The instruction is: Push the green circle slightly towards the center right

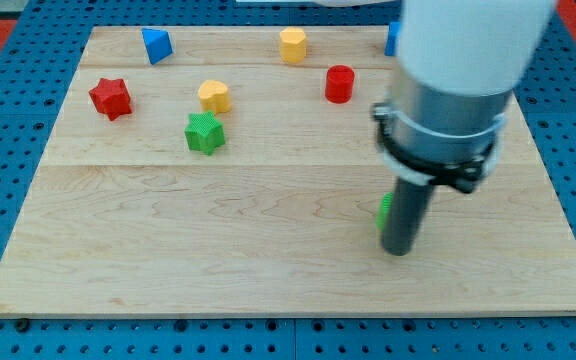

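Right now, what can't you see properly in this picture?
- Green block, camera view: my rod covers nearly all of it, so its shape is unclear.
- Blue block, top: mostly hidden behind my arm.
- My tip: whether it touches the green block can't be told.

Arm upright, my tip [397,250] on board

My rod covers nearly all of the green circle [382,210]: only a thin green sliver shows at its 9 o'clock side, too little to confirm the shape. My tip [397,251] sits just at that sliver's 5 o'clock. At the tabletop's 1 o'clock, a blue block [392,38] is mostly hidden behind the arm, shape unreadable.
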{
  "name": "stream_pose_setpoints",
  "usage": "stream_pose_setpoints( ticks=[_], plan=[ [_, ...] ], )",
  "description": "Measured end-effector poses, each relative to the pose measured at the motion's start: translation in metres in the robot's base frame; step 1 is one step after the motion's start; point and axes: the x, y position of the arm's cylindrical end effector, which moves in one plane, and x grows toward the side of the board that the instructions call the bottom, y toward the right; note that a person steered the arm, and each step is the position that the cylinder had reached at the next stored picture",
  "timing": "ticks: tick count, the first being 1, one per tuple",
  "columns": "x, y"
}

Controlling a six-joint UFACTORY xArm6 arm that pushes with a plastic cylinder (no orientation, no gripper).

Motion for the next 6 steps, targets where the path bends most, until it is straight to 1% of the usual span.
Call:
stream_pose_setpoints(
  ticks=[1, 2, 3, 4, 5, 6],
  plan=[
    [-0.034, 0.026],
    [-0.059, 0.052],
    [-0.031, 0.059],
    [-0.01, 0.025],
    [-0.026, -0.005],
    [-0.046, -0.01]
  ],
)
